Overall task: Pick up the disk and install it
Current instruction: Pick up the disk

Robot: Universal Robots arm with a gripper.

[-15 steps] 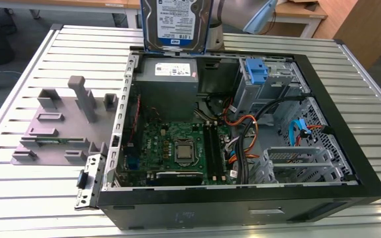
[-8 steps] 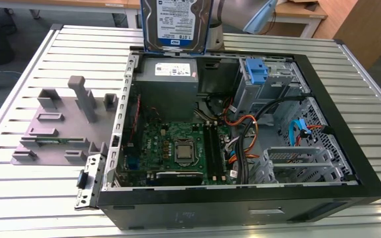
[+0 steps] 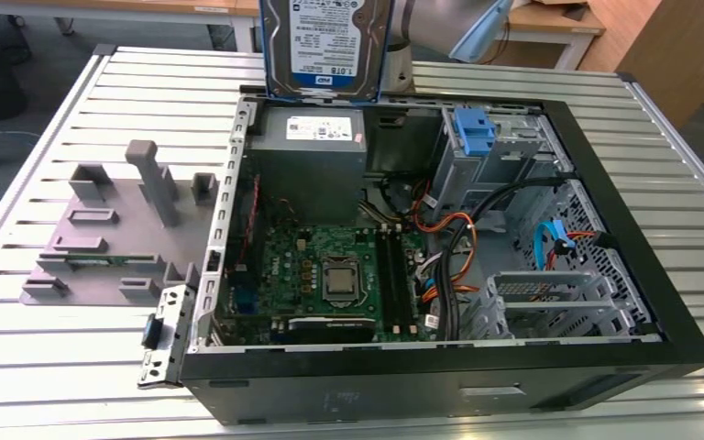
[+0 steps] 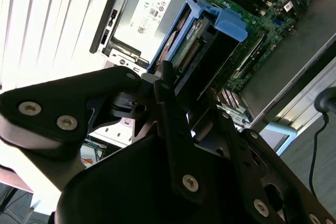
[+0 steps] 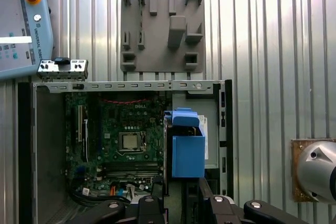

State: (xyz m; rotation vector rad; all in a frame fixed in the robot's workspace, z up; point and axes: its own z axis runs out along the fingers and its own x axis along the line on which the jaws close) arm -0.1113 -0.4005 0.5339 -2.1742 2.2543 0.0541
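**Exterior view.** The disk (image 3: pixel 325 46) hangs upright in the air at 12 o'clock of the open computer case (image 3: pixel 450 390). Its white-and-blue label faces the camera, and its lower edge is near the grey power-supply box (image 3: pixel 309 137). It rests on neither the case nor the slatted metal table (image 3: pixel 59 367).

Inside the case, the green motherboard (image 3: pixel 327 270) lies near the centre. A tall blue latch piece (image 3: pixel 475 128) stands at 1 o'clock. A perforated metal drive cage (image 3: pixel 548 293) sits at 4 o'clock (orange and blue cables run beside it). A grey fixture plate (image 3: pixel 107 238) lies on the table at 9 o'clock of the case, just beside its wall.

**Both wrist views.** The gripper (image 4: pixel 187 82) is closed on the disk, with its black fingers (image 4: pixel 170 108) pressed against it on either side. The blue plastic bracket framing the drive projects past the fingertips. The motherboard and power-supply box lie close together beyond it.
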